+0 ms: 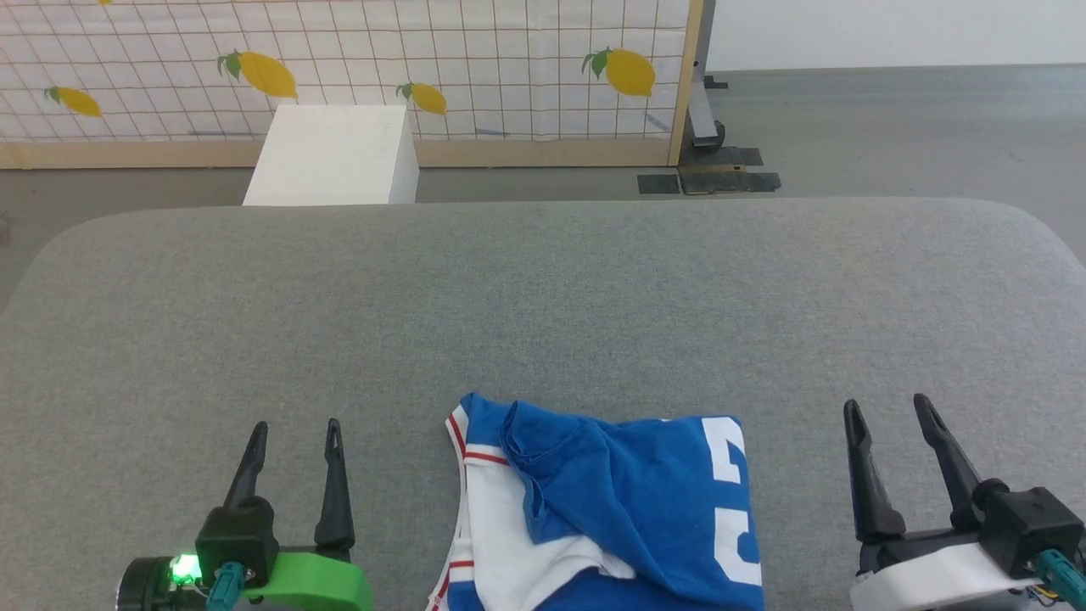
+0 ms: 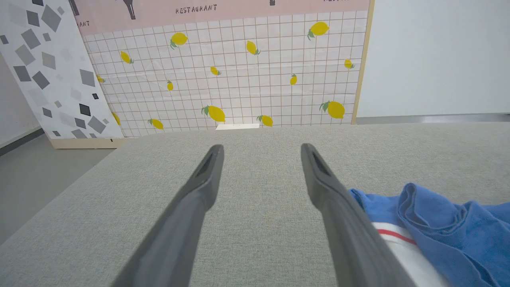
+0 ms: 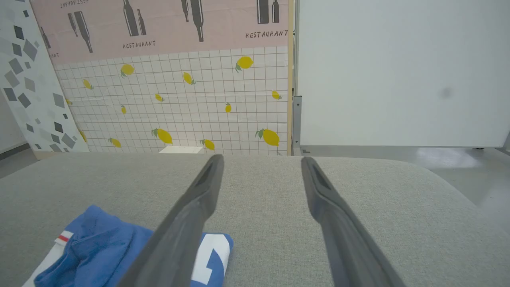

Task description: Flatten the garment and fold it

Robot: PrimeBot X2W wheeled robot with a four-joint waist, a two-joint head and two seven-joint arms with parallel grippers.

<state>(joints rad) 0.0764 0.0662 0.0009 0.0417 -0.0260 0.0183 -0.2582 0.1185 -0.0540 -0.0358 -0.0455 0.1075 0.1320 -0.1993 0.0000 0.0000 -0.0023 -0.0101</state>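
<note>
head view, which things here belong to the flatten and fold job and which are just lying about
Job: rumpled royal-blue jersey T-shirt with white red-striped sleeves; open left gripper; open right gripper; grey fabric surface under it.
Lying about: white box beyond the surface; lemon-print grid panel behind it.

garment [image 1: 611,509]: one, blue and white
hands: two, the left hand [image 1: 296,426] and the right hand [image 1: 886,404]
white box [image 1: 335,157]: one
surface [image 1: 543,297]: one, grey
</note>
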